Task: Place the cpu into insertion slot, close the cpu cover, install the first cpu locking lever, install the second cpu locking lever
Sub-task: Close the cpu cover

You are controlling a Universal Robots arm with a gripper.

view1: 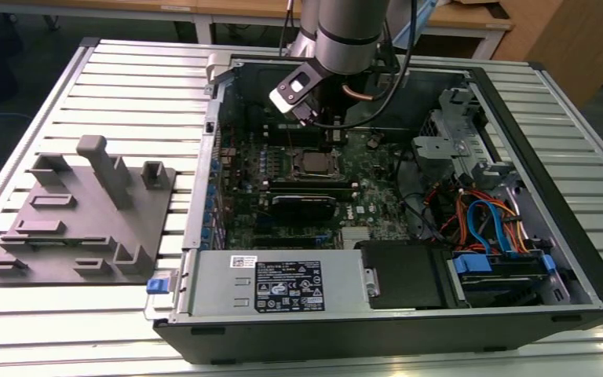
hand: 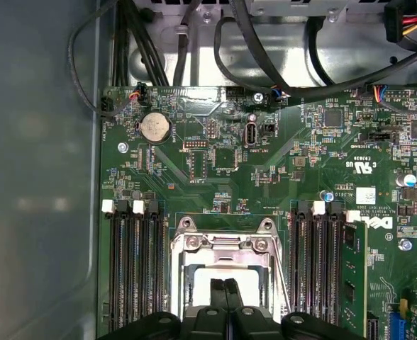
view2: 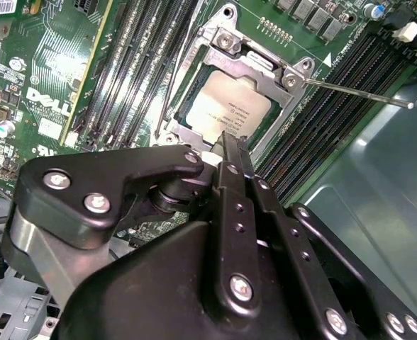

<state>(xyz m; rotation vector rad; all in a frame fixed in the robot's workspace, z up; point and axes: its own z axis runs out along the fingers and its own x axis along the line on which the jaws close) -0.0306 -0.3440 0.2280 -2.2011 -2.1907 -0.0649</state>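
Above the cpu point(view2: 226, 106) framed by the cpu cover point(view2: 259, 65), the gripper point(view2: 231, 147) points down; fingers pressed together, empty.

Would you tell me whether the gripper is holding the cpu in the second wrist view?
No, the cpu lies flat within the cpu cover, and the gripper is shut at its edge with nothing between its fingers.

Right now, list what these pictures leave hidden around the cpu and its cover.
1. Second wrist view: the tool hides the near edge of the cpu cover and of the cpu; whether it touches them cannot be told.
2. First wrist view: the tool and the picture's edge cut off much of the cpu.
3. Exterior view: the cpu cover is too small to tell whether it is latched.
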